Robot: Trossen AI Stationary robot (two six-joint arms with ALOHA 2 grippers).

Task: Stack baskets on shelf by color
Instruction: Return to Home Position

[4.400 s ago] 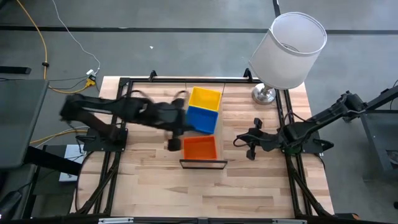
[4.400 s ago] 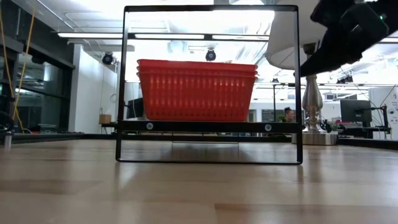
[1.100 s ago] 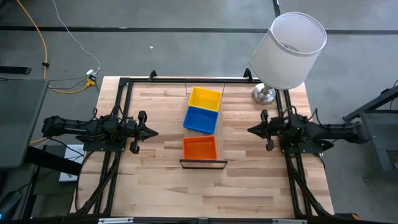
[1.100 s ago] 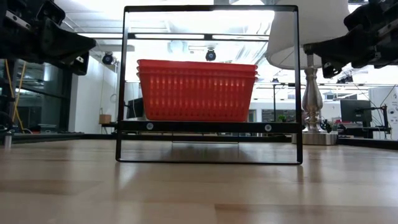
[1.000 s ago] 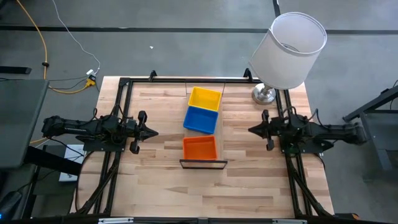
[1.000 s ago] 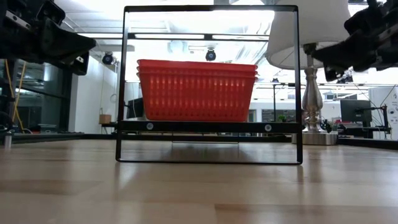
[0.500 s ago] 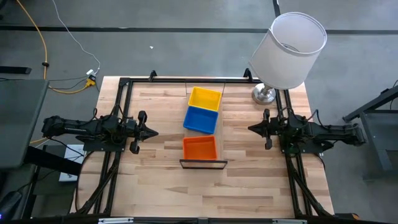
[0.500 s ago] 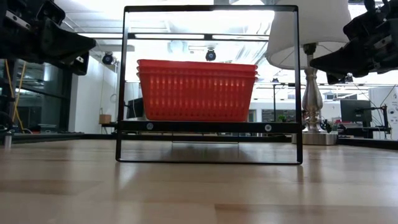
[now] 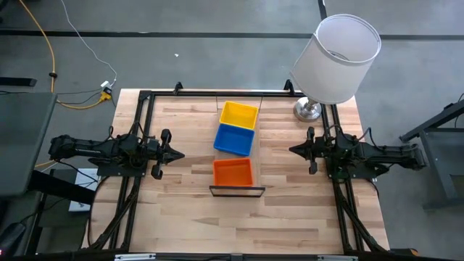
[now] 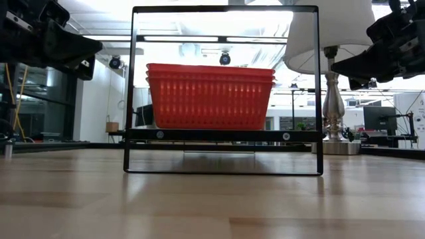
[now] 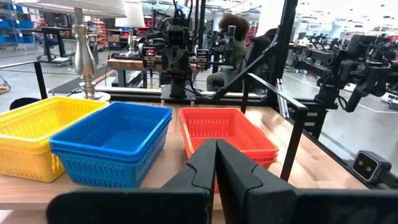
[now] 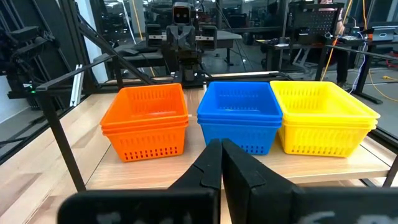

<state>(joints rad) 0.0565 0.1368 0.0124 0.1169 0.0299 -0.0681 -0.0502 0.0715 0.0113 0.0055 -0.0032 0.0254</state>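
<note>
- Baskets [image 12: 239,115] are all on the shelf [image 9: 257,163], sorted into three stacks by colour.
- I see the orange stack [image 9: 233,172] at the end nearest the low camera, just behind the black rail [image 9: 237,190].
- The blue stack [image 9: 235,139] is in the middle, turned slightly askew, with a thin gap to the orange one.
- The yellow stack [image 9: 238,114] is at the far end, right against the blue.
- In the low view I count three nested orange rims.
- My left gripper [image 9: 179,154] hangs above the table [image 9: 290,217], well off the shelf's left side and pointing at it. Its fingers are pressed together on nothing.
- My right gripper [image 9: 292,150] mirrors it on the other side, fingers likewise together and empty.
- A lamp [image 9: 336,58] stands at the table's far right corner.
</note>
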